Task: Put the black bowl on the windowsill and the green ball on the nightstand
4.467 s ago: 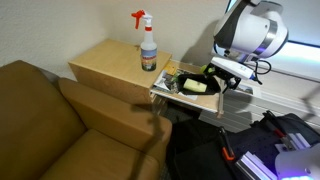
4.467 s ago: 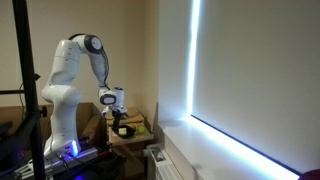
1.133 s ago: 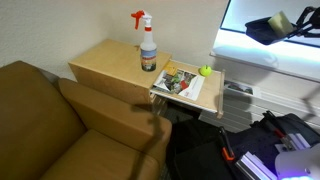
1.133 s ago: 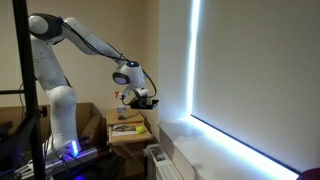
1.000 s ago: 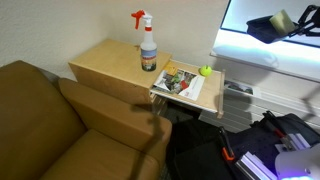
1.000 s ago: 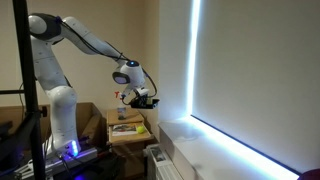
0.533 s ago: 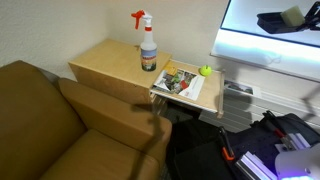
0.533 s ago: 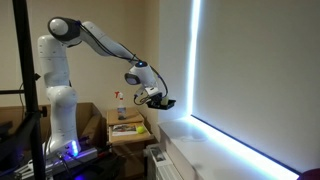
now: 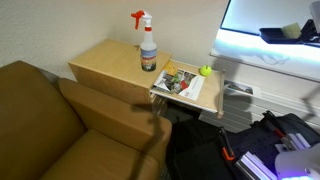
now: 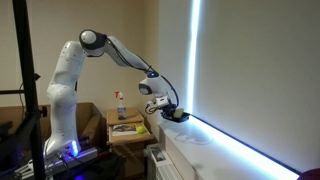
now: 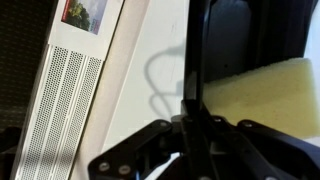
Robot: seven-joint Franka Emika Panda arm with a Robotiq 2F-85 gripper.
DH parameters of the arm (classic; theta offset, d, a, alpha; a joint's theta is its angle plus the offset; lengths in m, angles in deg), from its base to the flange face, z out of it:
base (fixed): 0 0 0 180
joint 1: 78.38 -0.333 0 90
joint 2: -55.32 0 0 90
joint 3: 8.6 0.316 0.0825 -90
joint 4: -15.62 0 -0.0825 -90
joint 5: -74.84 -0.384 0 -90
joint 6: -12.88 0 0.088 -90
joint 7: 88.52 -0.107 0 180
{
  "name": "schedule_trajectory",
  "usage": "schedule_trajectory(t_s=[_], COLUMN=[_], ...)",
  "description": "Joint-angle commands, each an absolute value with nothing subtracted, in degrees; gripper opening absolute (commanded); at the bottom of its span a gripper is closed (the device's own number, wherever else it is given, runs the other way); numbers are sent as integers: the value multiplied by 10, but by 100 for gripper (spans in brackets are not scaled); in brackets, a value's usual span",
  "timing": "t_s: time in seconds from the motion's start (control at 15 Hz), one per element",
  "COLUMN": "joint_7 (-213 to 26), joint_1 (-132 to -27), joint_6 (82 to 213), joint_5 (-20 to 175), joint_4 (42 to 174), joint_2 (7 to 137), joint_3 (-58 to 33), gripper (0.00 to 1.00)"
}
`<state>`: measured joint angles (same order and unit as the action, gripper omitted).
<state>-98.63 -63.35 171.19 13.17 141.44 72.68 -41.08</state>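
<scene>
Wrist view placed the black bowl (image 11: 238,40) (image 11: 195,55) at the dark fingers above the white windowsill (image 11: 150,90), with a pale yellow block (image 11: 270,95) alongside. In an exterior view the end effector (image 10: 172,114) gripped the bowl, held low over the windowsill; contact between bowl and sill could not be determined. The green ball (image 9: 206,70) lay on the small surface (image 9: 192,100) just beside the nightstand (image 9: 105,62), near a magazine (image 9: 178,83). A spray bottle (image 9: 147,45) stood upright on the nightstand.
</scene>
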Motion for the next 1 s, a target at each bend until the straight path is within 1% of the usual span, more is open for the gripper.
schedule_trajectory(t_s=[0.0,0.2,0.4,0.73,0.93], joint_7=[-1029,-1111,-1166,-1129,-1149], joint_1=[-590,-548,-508,-464,-455], joint_6=[1711,1687,1700,1795,1811], joint_5=[149,130,90,3,12], joint_4=[1399,1351,1303,1205,1173], joint_2=[754,829,897,988,1026], joint_3=[-370,-355,-334,-308,-313], gripper=[2,2,2,2,2])
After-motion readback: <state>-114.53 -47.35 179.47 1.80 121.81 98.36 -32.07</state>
